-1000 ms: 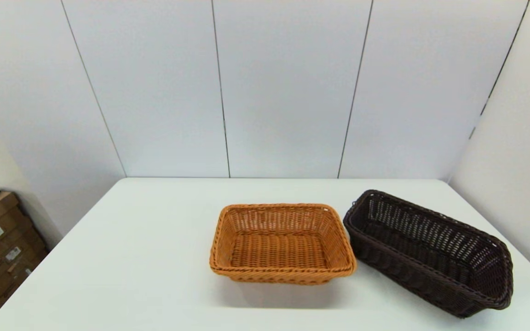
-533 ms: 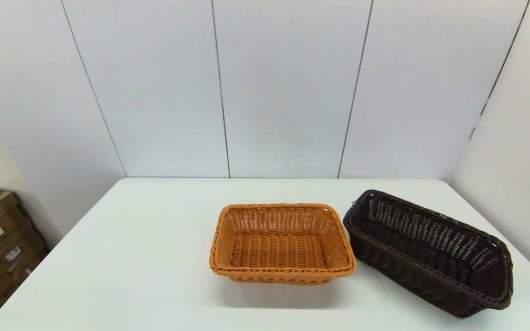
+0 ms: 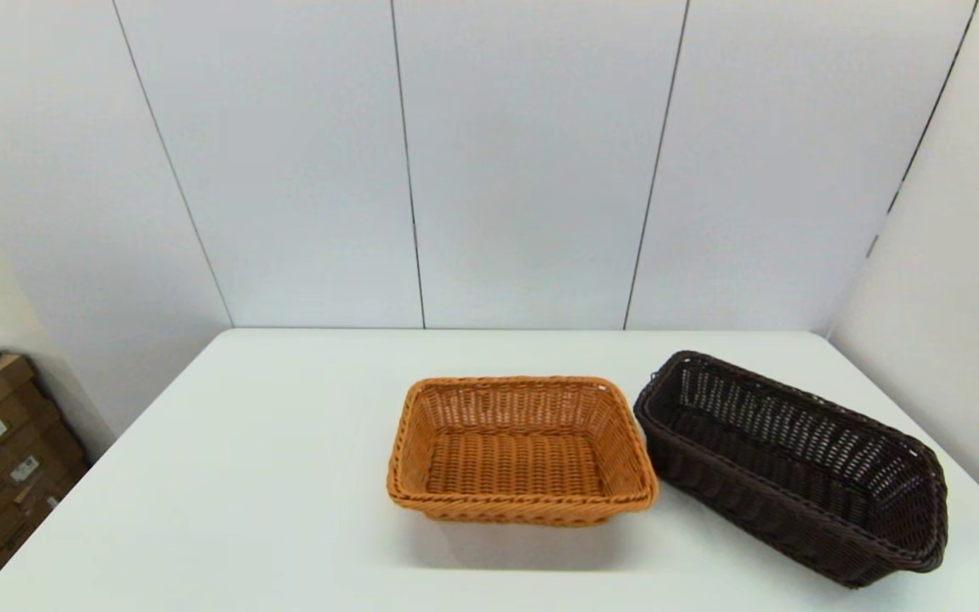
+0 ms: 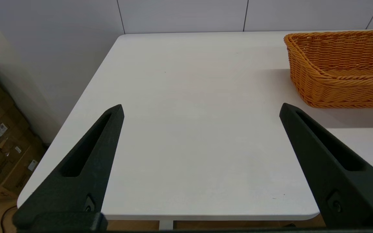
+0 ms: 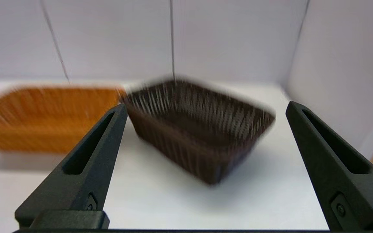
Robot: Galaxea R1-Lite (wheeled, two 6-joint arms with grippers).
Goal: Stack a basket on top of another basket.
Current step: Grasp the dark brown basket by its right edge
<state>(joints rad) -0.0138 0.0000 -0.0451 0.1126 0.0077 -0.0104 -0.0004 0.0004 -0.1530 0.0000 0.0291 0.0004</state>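
The right gripper [image 5: 206, 108] has its fingers spread wide and holds nothing; it hangs in the air off the near edge of the table [image 5: 160, 197], aimed at the dark basket [image 5: 202, 136], which sits framed in the gap between the two fingers but well apart from them. The right wrist view is smeared, which suggests this arm is moving, probably starting its approach. The left gripper [image 4: 201, 108] is likewise wide open and empty, parked off the near left edge of the table, touching nothing, with the orange basket [image 4: 342, 68] off to one side. In the head view nothing on the table has changed over the last second: the orange basket [image 3: 522, 450] sits in the same spot near the table centre, the dark basket [image 3: 791, 463] lies just beside it on the robot's right, angled, one corner very near the orange rim; whether they touch cannot be told. Neither arm shows in the head view. So the task is at its very start: no basket lifted, no contact made. The likely next step is for the right gripper to close in on the dark basket's rim, then carry it over onto the orange one. The open-weave wall should give the fingers an easy hold.
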